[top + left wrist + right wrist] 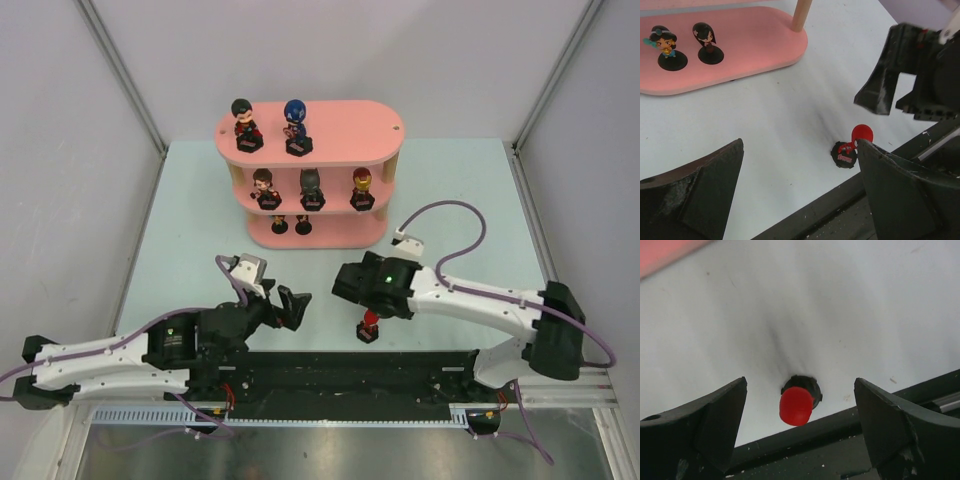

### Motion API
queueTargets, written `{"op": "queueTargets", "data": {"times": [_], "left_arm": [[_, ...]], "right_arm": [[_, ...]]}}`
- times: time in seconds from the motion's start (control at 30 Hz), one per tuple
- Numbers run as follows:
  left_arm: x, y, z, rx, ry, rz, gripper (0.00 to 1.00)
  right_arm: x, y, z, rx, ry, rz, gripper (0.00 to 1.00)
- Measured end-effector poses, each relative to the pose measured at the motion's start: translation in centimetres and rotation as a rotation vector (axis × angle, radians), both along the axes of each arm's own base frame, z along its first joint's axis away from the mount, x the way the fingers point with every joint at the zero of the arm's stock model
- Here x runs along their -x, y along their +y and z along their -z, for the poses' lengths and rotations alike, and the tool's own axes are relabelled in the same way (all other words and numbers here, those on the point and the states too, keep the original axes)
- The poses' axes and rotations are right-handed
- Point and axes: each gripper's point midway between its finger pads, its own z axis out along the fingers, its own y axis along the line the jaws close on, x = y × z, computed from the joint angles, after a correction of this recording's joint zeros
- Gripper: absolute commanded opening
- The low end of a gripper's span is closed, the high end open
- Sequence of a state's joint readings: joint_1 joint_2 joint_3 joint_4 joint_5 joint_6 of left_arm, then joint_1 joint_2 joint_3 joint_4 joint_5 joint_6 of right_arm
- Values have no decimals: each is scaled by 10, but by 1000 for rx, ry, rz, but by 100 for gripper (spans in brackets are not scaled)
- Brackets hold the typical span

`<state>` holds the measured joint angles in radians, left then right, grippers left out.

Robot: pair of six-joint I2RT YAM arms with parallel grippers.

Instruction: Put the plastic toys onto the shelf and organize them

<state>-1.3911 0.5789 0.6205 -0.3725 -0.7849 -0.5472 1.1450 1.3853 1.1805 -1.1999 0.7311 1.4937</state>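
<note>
The pink shelf (350, 125) stands at the back of the table. Its top tier holds a dark-haired figurine (243, 123) and a blue-headed one (296, 124). The middle tier holds a brown-haired figurine (264, 188), a black one (312, 187) and a red-gold one (362, 187). Two small figurines (290, 226) stand on the bottom board (755, 45). A red-headed figurine (369, 326) stands upright on the table by the near rail. My right gripper (800, 385) is open, above it and not yet straddling it (796, 405). My left gripper (800, 150) is open and empty, to the left of it (854, 145).
A black rail (350, 370) runs along the table's near edge, just in front of the red-headed figurine. Grey walls with metal posts close in the table's sides and back. The right arm's purple cable (455, 225) loops above the table to the right of the shelf.
</note>
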Motion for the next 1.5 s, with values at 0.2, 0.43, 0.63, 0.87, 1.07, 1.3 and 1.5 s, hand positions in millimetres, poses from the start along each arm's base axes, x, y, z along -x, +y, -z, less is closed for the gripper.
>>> {"op": "queueTargets", "data": {"times": [0.2, 0.43, 0.63, 0.87, 1.07, 1.3, 1.5], "left_arm": [[0, 10, -1, 8, -1, -12, 100], [0, 18, 2, 11, -1, -26, 100], [1, 23, 4, 17, 5, -28, 100], [3, 30, 7, 29, 9, -31, 100], [3, 31, 6, 38, 11, -32, 100], [4, 36, 8, 42, 12, -32, 100], [5, 39, 9, 47, 16, -34, 100]], "right_arm": [[13, 18, 22, 7, 83, -8, 83], [22, 37, 24, 10, 46, -46, 80], [29, 46, 41, 58, 34, -49, 74], [34, 40, 47, 93, 22, -17, 66], [40, 40, 53, 116, 15, -12, 63], [44, 39, 59, 142, 11, 2, 58], [44, 38, 60, 141, 9, 10, 50]]}}
